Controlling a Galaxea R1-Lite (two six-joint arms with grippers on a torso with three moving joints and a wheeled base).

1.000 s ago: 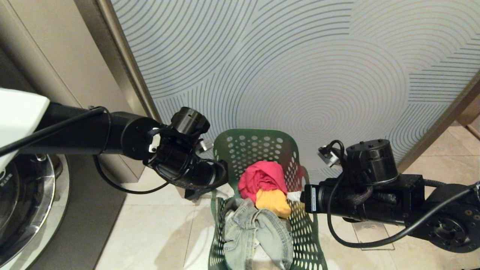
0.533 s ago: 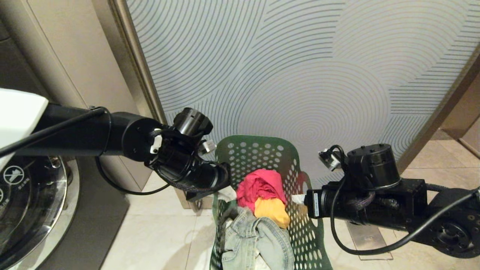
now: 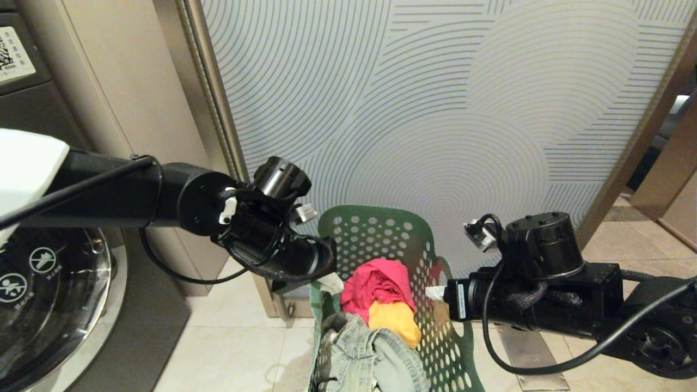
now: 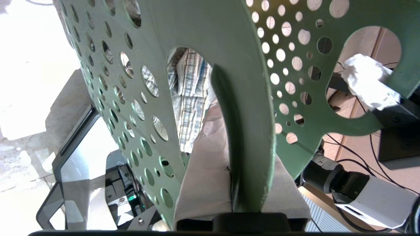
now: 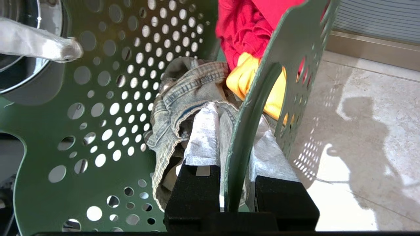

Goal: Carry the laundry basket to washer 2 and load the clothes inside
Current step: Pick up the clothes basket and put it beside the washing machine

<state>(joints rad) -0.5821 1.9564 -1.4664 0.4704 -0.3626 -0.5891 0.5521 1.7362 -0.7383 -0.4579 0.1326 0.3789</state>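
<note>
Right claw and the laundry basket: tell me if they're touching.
Touching. In the right wrist view the right claw has one wrapped finger on each side of the laundry basket rim, pressed against the green plastic.

A green laundry basket (image 3: pixel 381 239) hangs between two black robot arms, the left gripper (image 3: pixel 326 283) at its left rim and the right gripper (image 3: pixel 435 293) at its right rim. Inside lie a red garment (image 3: pixel 375 283), a yellow one (image 3: pixel 395 321) and denim (image 3: pixel 365 359). A washer door (image 3: pixel 49 310) shows at near left; a patterned glass panel (image 3: pixel 435 109) stands behind.
</note>
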